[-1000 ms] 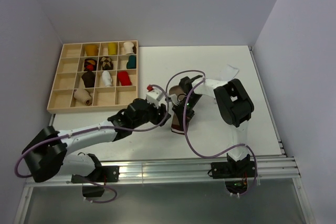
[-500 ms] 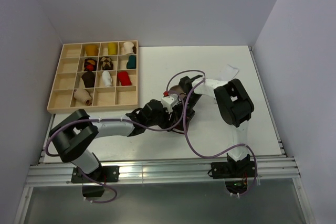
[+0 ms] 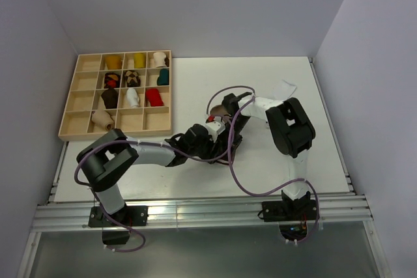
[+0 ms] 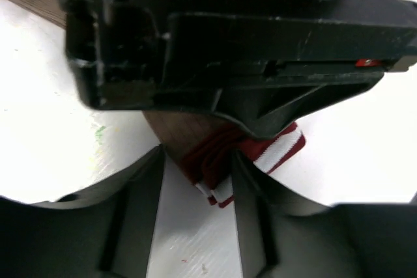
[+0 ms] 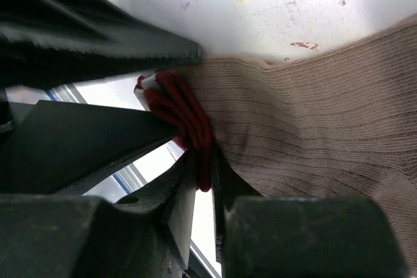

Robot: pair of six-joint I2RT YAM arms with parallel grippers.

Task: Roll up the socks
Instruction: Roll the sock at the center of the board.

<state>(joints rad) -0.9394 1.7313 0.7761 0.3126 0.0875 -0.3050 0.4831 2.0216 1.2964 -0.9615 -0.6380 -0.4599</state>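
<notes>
The sock [image 5: 306, 115], brown and ribbed, lies mid-bench where the two arms meet, flat on the white surface and mostly hidden from above by the tools.

The bench [image 3: 326, 109] is white, with small paint flecks showing in the wrist views. At its far left corner sits a wooden tray [image 3: 83, 83] of square compartments; several hold rolled socks [image 3: 154, 97] in red, yellow, teal, white and brown. Near the far right a pale piece [image 3: 285, 87] lies close beside the right arm; what it is I cannot tell.

The left arm [image 3: 140, 154] reaches low across the bench to the right. The right arm [image 3: 290, 125] folds back toward the left, so both wrists crowd together over the sock. A purple cable [image 3: 234, 174] loops around them.

The right tool [image 5: 203, 167] is pressed together, pinching the maroon edge of the cuff [image 4: 277, 148] between its fingertips. The left tool [image 4: 199, 161] faces it, just beside; its jaws stand spread on either side of the maroon-and-white striped cuff, with a strip of bare bench showing between one finger and the fabric.
</notes>
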